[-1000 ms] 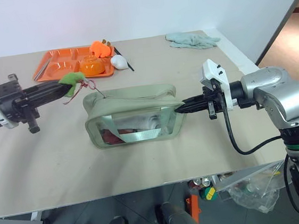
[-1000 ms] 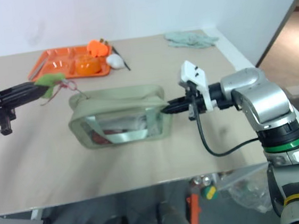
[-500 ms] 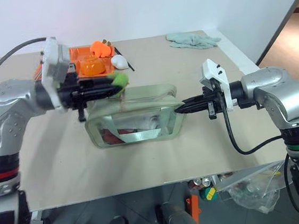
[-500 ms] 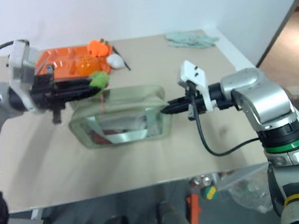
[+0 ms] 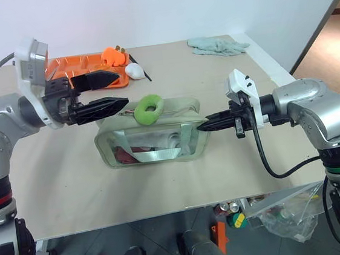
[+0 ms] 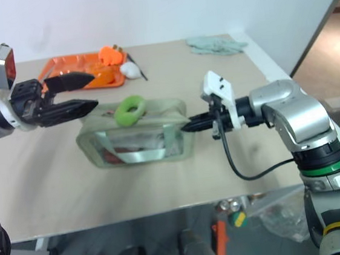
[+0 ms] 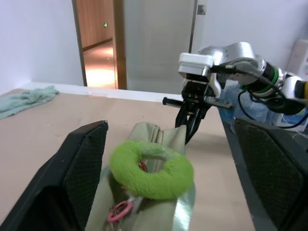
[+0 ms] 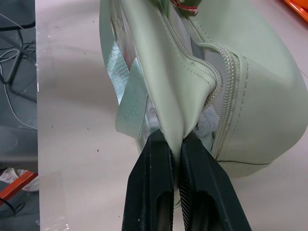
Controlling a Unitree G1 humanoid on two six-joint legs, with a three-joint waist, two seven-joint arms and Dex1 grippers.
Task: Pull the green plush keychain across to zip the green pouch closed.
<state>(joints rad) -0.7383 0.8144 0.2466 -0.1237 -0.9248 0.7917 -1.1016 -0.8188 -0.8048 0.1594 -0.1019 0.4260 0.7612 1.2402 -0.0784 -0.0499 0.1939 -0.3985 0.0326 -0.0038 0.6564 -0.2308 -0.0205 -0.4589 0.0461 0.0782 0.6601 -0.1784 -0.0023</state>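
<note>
Above the green pouch [image 5: 149,136], left claw [image 5: 109,89] gapes level — right claw [image 5: 209,124] pinches its end.

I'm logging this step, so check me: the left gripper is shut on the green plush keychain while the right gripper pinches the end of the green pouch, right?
Not quite. The left gripper is open, and the green plush keychain lies loose on top of the green pouch, as the left wrist view shows. The right gripper does pinch the pouch's end fabric.
</note>
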